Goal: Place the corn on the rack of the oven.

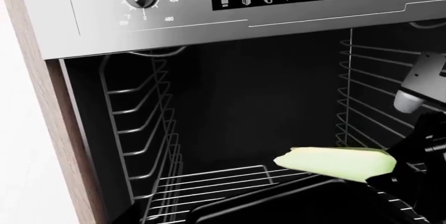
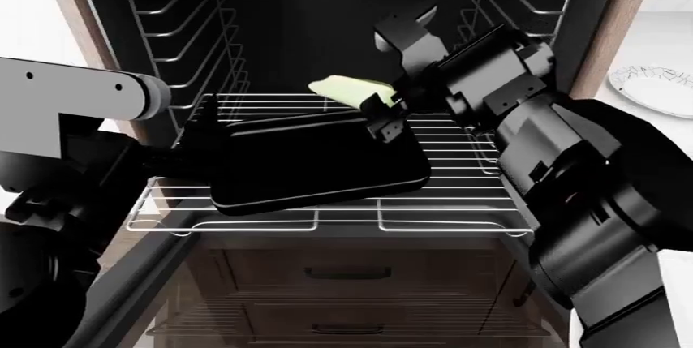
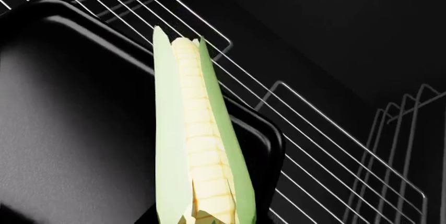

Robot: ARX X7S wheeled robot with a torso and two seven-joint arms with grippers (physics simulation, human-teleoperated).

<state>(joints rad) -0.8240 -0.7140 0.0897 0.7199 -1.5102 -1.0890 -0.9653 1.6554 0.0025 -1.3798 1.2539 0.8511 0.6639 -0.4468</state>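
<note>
Head view, left to right. The left arm (image 2: 76,92) is seen at the oven's (image 2: 162,56) edge; its fingers are hidden, so their state cannot be told. A black tray (image 2: 314,165) lies on the rack (image 2: 455,194). The corn (image 2: 349,89) is clamped by the right gripper's (image 2: 381,113) fingers, held above the tray's far edge, its tip pointing away from them.

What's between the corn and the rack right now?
The black baking tray sits on the rack, and the corn, held in the right pincer, hangs over its far edge. Bare rack wires show beside and behind the tray.
</note>
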